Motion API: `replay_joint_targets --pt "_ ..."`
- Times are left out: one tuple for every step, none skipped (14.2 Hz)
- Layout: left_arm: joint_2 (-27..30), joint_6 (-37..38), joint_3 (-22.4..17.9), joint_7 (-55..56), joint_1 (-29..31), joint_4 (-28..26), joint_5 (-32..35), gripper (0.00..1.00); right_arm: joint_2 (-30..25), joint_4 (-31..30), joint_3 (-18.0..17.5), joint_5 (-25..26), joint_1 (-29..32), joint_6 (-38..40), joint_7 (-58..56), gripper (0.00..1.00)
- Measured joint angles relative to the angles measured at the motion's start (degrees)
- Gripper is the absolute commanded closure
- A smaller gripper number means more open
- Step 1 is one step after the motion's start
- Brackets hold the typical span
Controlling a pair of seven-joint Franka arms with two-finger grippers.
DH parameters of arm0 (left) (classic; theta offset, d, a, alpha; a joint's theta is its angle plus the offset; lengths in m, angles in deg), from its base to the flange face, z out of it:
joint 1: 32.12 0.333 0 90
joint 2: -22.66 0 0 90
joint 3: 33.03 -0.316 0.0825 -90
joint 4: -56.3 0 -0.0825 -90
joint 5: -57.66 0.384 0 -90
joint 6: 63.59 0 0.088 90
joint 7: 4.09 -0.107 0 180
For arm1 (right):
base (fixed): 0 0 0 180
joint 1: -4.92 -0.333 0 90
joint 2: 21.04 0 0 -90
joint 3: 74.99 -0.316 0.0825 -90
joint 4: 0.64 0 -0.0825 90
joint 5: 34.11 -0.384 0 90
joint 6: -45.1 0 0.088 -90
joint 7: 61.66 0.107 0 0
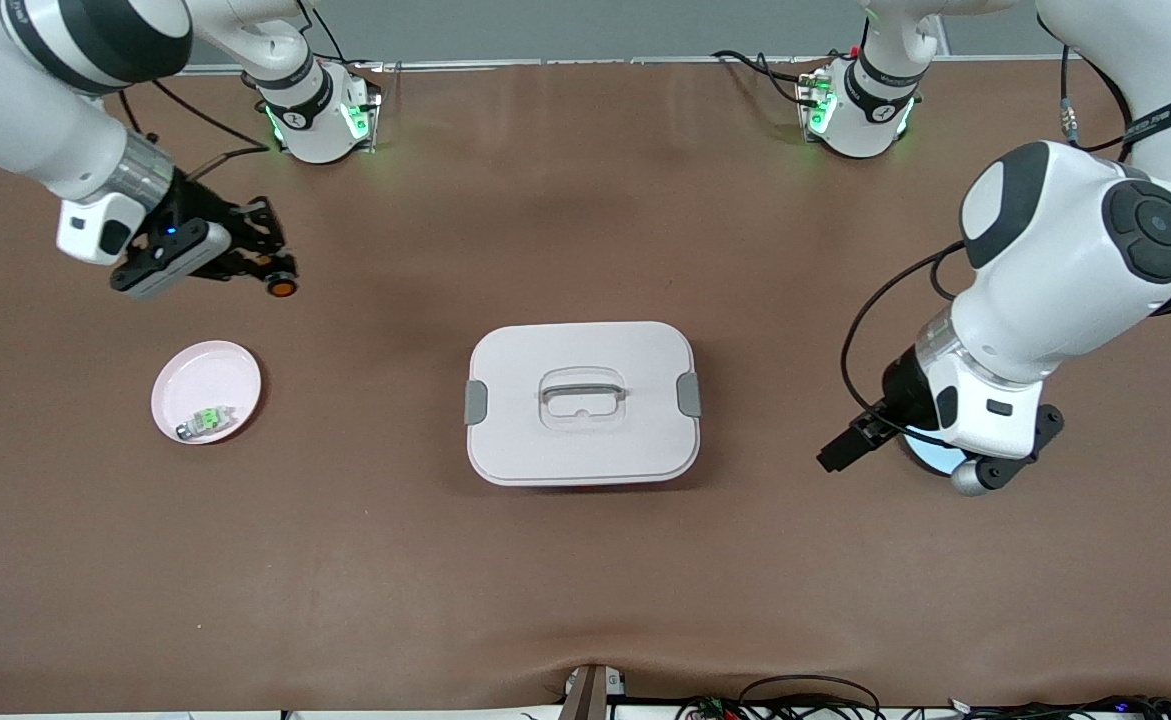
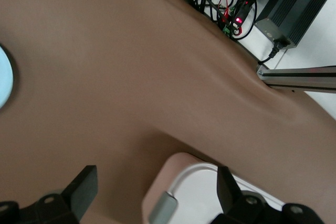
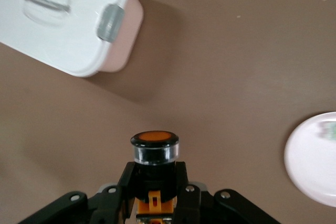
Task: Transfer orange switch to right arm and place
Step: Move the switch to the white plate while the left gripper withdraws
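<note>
right gripper (image 1: 267, 262) clenched on orange switch (image 1: 282, 287) above pink plate (image 1: 207, 391) | left gripper (image 2: 155, 192) released, moving away | switch light, rigid; grip black body

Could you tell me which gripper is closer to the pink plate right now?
Right. The right gripper holds the orange switch near the pink plate; the left gripper moves away, open, past the lidded box.
</note>
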Motion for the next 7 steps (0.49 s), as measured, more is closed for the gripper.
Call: replay_joint_targets --pt "0.0 0.8 -0.1 -0.9 0.7 0.0 0.5 0.00 0.0 0.0 0.0 3.3 0.9 0.0 -3.0 0.89" --pt "0.0 1.9 -0.2 -1.5 1.7 0.0 0.7 0.00 0.0 0.1 0.0 7.3 1.2 -0.2 -5.3 0.89" --pt "0.0 3.3 -0.3 -2.1 3.0 0.0 0.8 0.00 0.0 0.3 -0.1 10.9 1.3 -0.3 -6.7 0.89" --pt "0.0 4.7 -0.4 -2.5 4.3 0.0 0.8 0.00 0.0 0.4 -0.2 13.7 1.3 -0.4 -7.7 0.89" --pt "0.1 6.1 -0.6 -2.8 5.2 0.0 0.8 0.00 0.0 0.5 -0.3 15.8 1.2 -0.5 -8.6 0.89" --pt "0.2 7.3 -1.2 -3.3 5.7 0.0 0.8 0.00 0.0 0.6 -0.3 17.3 1.3 -0.6 -10.3 0.90" --pt "0.5 8.9 -1.8 -4.2 5.9 0.1 0.8 0.00 0.0 0.6 -0.3 18.3 1.5 -0.8 -13.1 0.90"
